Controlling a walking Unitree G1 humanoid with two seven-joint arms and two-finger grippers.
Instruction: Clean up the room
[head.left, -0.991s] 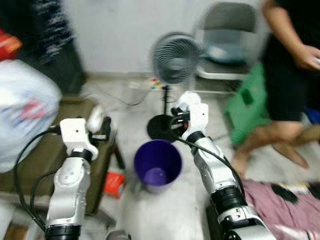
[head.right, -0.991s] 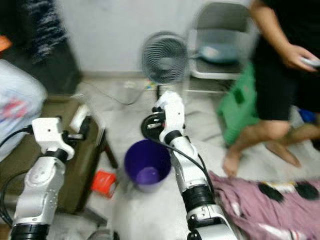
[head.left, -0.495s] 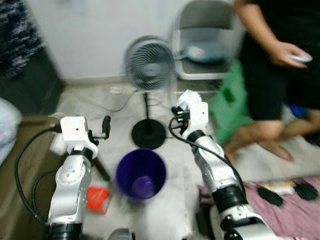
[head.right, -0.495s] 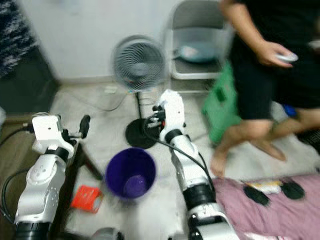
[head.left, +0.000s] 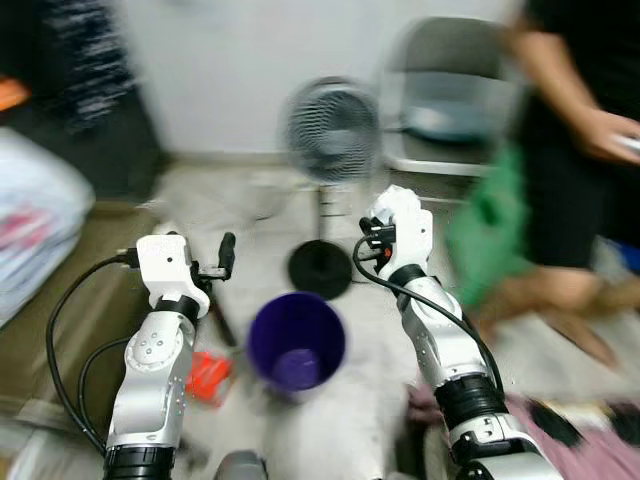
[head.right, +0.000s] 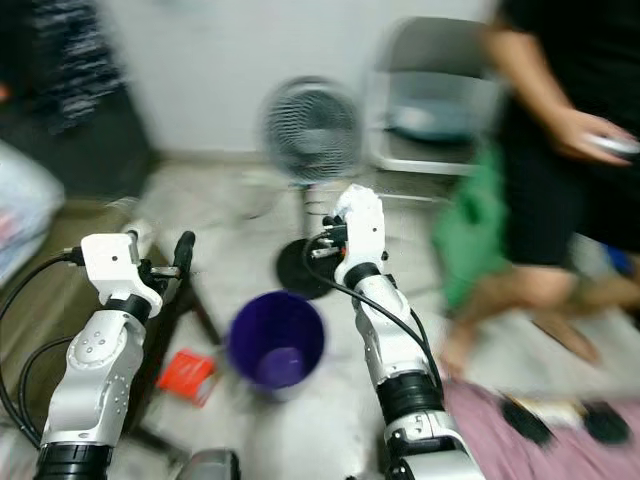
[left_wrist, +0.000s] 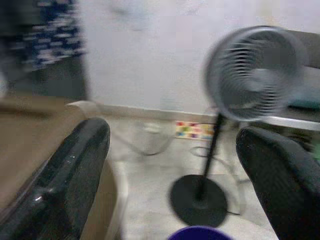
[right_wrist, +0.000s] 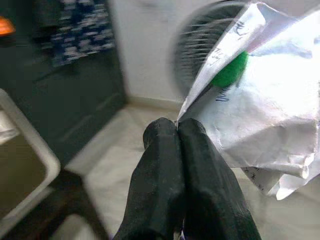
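the right end effector (right_wrist: 179, 150) is clenched on a crumpled piece of white paper (right_wrist: 260, 115), its two black fingers pressed flat together with an edge of the sheet pinched between them. in the head views that paper (head.left: 398, 205) rides at the top of the raised right arm, just right of and slightly beyond the purple bin (head.left: 297, 341) standing on the floor between the two arms. the left end effector (left_wrist: 175, 165) is released, its fingers well apart and holding nothing, raised to the left of the bin beside the edge of a low brown table (head.left: 70, 300).

the step in hand looks like carrying a piece of litter to the bin. the next move calls for bringing the right end effector left and nearer until the paper hangs over the bin's mouth, then letting the fingers part so it drops inside. the views are blurred, so the robot seems to be moving; settling first would help the aim.

a small red packet (head.left: 207, 375) lies on the floor left of the bin, a likely later pick. a standing fan (head.left: 330, 135) is beyond the bin, and a person (head.left: 575, 150) stands far right.
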